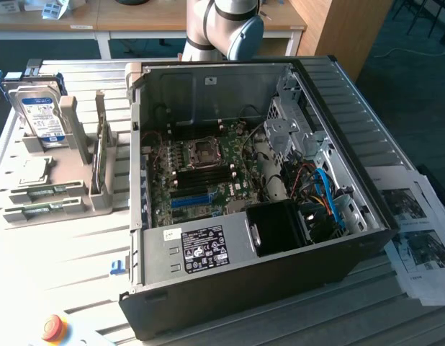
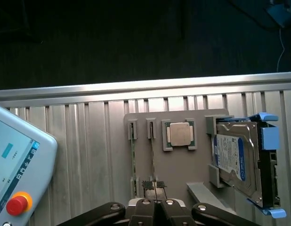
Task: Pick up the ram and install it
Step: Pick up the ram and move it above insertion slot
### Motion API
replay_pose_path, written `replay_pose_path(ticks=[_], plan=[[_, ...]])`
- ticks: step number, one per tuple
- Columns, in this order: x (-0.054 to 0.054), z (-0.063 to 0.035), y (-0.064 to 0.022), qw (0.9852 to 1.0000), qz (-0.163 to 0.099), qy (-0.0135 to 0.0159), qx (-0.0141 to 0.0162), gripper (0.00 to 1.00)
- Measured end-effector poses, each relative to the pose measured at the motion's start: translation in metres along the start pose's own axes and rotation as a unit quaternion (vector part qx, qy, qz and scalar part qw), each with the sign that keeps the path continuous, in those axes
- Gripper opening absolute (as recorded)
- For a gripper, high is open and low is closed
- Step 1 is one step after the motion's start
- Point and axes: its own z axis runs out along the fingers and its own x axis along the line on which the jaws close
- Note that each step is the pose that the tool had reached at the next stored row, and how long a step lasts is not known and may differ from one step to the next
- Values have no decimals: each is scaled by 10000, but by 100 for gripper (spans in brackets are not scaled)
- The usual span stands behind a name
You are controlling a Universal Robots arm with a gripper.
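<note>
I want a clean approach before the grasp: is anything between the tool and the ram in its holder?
Nothing visible does. The tool, shut, points at the grey holder, and the ram stands on edge in its slot with open space before it. The processor chip and hard drive sit beside it, apart.

- Open computer case (image 1: 338,277): centre of the table (image 1: 64,245).
- Hard drive (image 2: 230,160): seated in grey holder (image 2: 183,172), beside the case.
- Printed sheets (image 1: 417,238): at the table's edge.

Surface (image 1: 64,252): ribbed matt metal. Computer case (image 1: 208,94): dull sheet metal. Parts holder (image 2: 183,174): matt grey plastic. Processor (image 2: 179,134): silvery metal.
</note>
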Motion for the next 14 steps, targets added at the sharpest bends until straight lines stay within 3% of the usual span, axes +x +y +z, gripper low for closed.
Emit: replay_pose_path(ticks=[5, 14], plan=[[0, 1, -12, 9996, -294, 13, -1, 10], [-1, 4, -12, 9995, -313, 13, 0, 10]])
